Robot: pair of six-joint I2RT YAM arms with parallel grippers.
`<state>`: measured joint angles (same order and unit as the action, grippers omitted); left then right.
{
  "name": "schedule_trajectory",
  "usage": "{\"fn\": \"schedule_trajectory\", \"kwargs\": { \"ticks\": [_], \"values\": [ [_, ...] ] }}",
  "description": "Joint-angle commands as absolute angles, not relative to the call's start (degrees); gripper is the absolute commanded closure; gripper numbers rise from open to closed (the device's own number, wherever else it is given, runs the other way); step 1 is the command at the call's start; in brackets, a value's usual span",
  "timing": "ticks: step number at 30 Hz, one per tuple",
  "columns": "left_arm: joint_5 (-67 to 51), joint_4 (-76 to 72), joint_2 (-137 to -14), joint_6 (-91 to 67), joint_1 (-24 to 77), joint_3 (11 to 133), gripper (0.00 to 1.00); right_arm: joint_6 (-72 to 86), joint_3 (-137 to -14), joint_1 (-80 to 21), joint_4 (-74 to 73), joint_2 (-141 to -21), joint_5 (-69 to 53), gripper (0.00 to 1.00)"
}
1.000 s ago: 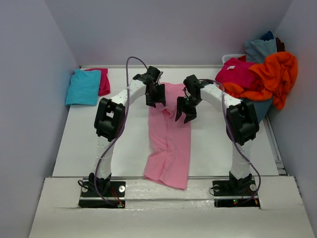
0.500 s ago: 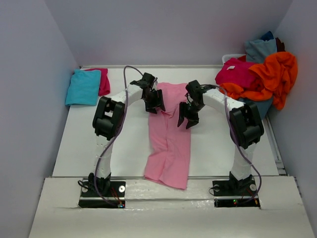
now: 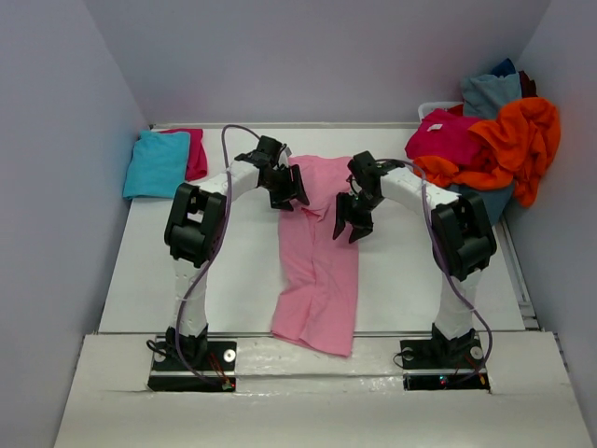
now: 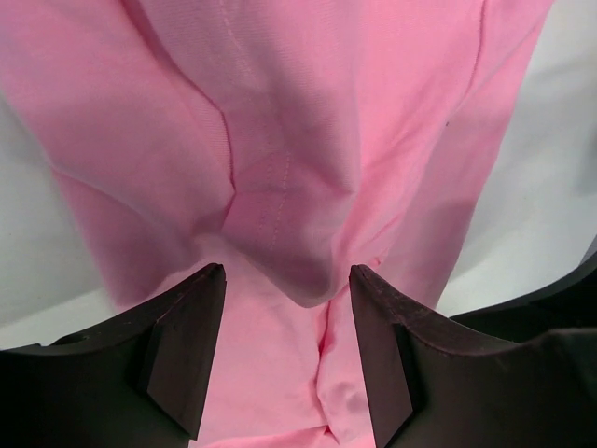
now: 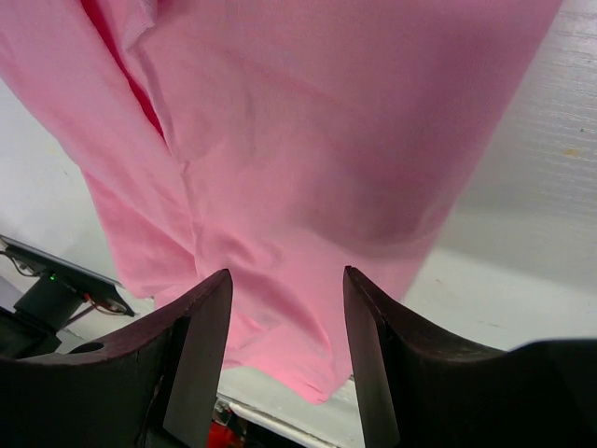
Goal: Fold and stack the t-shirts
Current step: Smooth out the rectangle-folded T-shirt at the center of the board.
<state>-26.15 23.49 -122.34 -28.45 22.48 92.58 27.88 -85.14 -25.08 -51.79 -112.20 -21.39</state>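
Observation:
The light pink t-shirt (image 3: 322,271) lies as a long, lengthwise-folded strip down the table's middle, its lower end hanging over the near edge. My left gripper (image 3: 288,187) hovers open over the strip's upper left side. In the left wrist view a creased fold of the pink t-shirt (image 4: 280,112) lies below the left gripper (image 4: 287,273), with nothing pinched. My right gripper (image 3: 353,218) hangs open at the strip's upper right edge. Pink cloth (image 5: 308,140) passes beneath the right gripper (image 5: 286,275), which grips nothing.
A folded turquoise t-shirt (image 3: 157,163) lies on a magenta one (image 3: 196,154) at the back left. At the back right, magenta (image 3: 452,135), orange (image 3: 518,140) and grey-blue (image 3: 490,91) shirts heap over a white bin (image 3: 437,107). Bare white table (image 3: 140,261) flanks the strip.
The left arm's elbow has swung left and its gripper has barely shifted along the shirt's top. The right gripper has dropped slightly nearer. The shirt lies the same.

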Motion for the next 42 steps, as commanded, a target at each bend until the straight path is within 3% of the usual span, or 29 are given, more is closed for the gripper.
{"fn": "schedule_trajectory", "kwargs": {
  "ticks": [1, 5, 10, 11, 13, 28, 42],
  "values": [
    [-29.88, 21.53, -118.65, -27.60, 22.59, 94.48, 0.34, 28.12, -87.19, -25.58, -50.28, -111.18, -21.27, 0.43],
    [-30.23, 21.89, -119.00, -27.51, 22.59, 95.62, 0.33, 29.09, -87.54, -25.58, -49.39, -112.32, -20.30, 0.46],
    [-31.46, 21.01, -119.18, -28.47, 22.59, 95.36, 0.33, 29.71, -87.90, -25.58, -48.52, -115.22, -20.92, 0.75],
    [-31.64, 21.01, -119.27, -28.65, 22.59, 95.36, 0.34, 29.79, -87.63, -25.58, -48.25, -115.22, -20.83, 0.85],
    [-31.73, 20.83, -119.36, -28.91, 22.59, 95.27, 0.33, 29.53, -87.10, -25.58, -48.25, -115.31, -20.39, 0.93],
    [-27.95, 21.89, -115.14, -27.95, 22.06, 89.04, 0.33, 29.53, -82.35, -25.58, -45.61, -114.43, -20.48, 0.93],
    [-34.71, 15.56, -115.66, -29.70, 19.34, 85.25, 0.34, 29.44, -81.47, -25.58, -45.26, -114.52, -20.30, 0.93]
  ]
}}
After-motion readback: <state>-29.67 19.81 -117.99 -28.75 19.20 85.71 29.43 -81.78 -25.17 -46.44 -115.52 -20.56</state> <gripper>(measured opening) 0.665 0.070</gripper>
